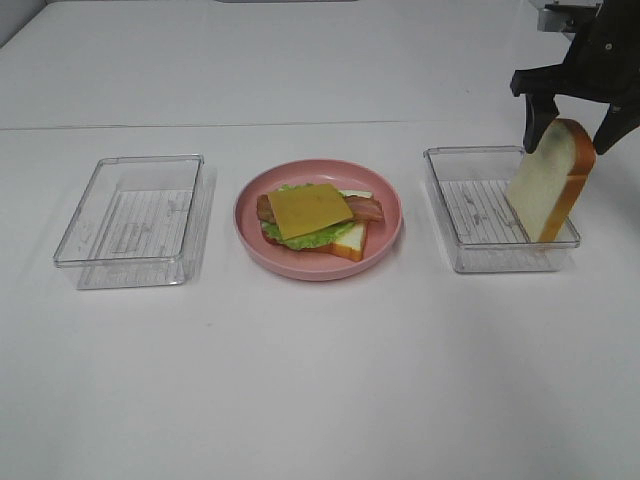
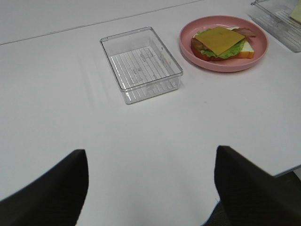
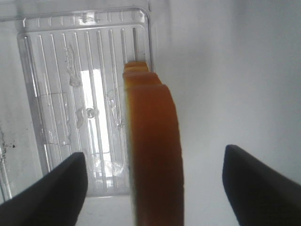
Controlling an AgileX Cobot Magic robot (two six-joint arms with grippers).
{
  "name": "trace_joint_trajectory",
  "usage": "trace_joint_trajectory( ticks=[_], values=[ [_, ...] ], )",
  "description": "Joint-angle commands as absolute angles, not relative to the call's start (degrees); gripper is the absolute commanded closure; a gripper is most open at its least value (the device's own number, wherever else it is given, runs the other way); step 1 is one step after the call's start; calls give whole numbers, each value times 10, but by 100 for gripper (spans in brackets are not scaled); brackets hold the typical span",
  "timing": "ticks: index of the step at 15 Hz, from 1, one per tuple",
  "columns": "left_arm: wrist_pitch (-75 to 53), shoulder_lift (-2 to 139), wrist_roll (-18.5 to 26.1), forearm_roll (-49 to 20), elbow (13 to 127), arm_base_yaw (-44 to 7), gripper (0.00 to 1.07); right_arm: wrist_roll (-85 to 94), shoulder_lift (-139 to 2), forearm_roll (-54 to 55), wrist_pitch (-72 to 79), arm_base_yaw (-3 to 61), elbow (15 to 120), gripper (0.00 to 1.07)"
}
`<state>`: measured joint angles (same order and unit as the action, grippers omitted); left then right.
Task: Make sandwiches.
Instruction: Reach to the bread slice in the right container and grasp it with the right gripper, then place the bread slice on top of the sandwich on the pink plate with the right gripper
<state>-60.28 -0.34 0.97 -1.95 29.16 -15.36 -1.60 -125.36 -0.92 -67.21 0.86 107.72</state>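
Our right gripper (image 1: 568,112) hangs over the far right side of the table, and its two black fingers stand wide apart. Between them stands a bread slice (image 1: 550,180), white on its face with orange-brown crust on its edge. The slice stands up on its side, leaning a little, and its bottom sits at the right wall of the right tray (image 1: 450,200). In the right wrist view the fingers are clear of the bread on both sides, so we think they are not holding it. We cannot tell whether it leans on the tray wall.

Further in, in the middle of the table, sits the pink plate (image 1: 392,215). On it is our sandwich so far: a bottom bread slice (image 1: 354,240), green lettuce (image 1: 325,237), brown bacon (image 1: 368,209) poking out, and a yellow cheese slice (image 1: 309,210) lying on top.

Past the plate, on the left, is the left tray (image 1: 130,220), with nothing in it. Our left gripper (image 2: 150,188) hangs well back from it, with its fingers spread wide and nothing between them.

So most of the stacking looks done. What is left, we think, is the top. The standing bread must be squeezed, carried over to the plate, and laid flat on the cheese.
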Motion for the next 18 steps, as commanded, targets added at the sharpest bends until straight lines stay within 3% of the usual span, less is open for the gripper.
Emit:
trace_joint_trajectory(
  ticks=[1, 3, 4, 5, 12, 18],
  values=[
    [-596, -16, 9, -21, 289, -153, 35, -10, -1259, -12, -674, 6, 1077, 49],
    [-596, -16, 9, -21, 289, -153, 35, -10, -1259, -12, -678, 6, 1077, 68],
    [-596, -16, 9, -21, 289, -153, 35, -10, -1259, -13, -682, 6, 1077, 95],
    [-596, -16, 9, -21, 289, -153, 35, -10, -1259, -13, -684, 6, 1077, 107],
    [-596, -16, 9, -21, 289, -153, 35, -11, -1219, 34, -709, 7, 1091, 107],
    [-596, -16, 9, -21, 289, -153, 35, 13, -1140, 207, -709, 38, 1089, 107]
  ],
)
